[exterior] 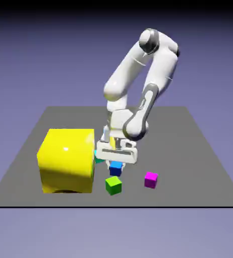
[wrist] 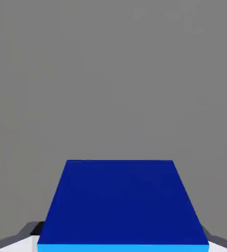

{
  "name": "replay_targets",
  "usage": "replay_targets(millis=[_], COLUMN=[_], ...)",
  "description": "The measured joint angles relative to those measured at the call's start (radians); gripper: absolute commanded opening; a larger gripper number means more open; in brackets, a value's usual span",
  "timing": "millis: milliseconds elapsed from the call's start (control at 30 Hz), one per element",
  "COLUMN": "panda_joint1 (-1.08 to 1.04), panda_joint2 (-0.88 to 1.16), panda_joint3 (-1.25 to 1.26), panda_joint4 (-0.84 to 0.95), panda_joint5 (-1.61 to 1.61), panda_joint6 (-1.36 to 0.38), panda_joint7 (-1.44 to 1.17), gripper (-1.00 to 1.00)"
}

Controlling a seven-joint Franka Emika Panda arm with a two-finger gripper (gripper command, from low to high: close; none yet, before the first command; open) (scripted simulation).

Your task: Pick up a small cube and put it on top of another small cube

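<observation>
We see the claw clamped on the small blue cube, which fills the hand view's lower half. The magenta-pink cube sits apart on the grey surface, near the green cube.

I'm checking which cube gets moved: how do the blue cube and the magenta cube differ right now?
The blue cube sits directly under the hand, between its fingers; the magenta cube stands alone toward the exterior view's right. The blue cube fills the hand view's bottom; the magenta cube is absent there. Both are small, plain and similar in size.
</observation>
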Motion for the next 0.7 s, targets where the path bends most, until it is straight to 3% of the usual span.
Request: replay_targets(millis=[200,700], panda_joint1=[0.149,0.216], panda_joint2=[0.202,0.376], panda_joint3=[-0.178,-0.259], panda_joint4=[-0.049,-0.032], panda_joint5=[-0.069,-0.721], panda_joint6=[0.149,0.098], panda_joint7=[-0.046,0.025], gripper=[-1.00,-1.00])
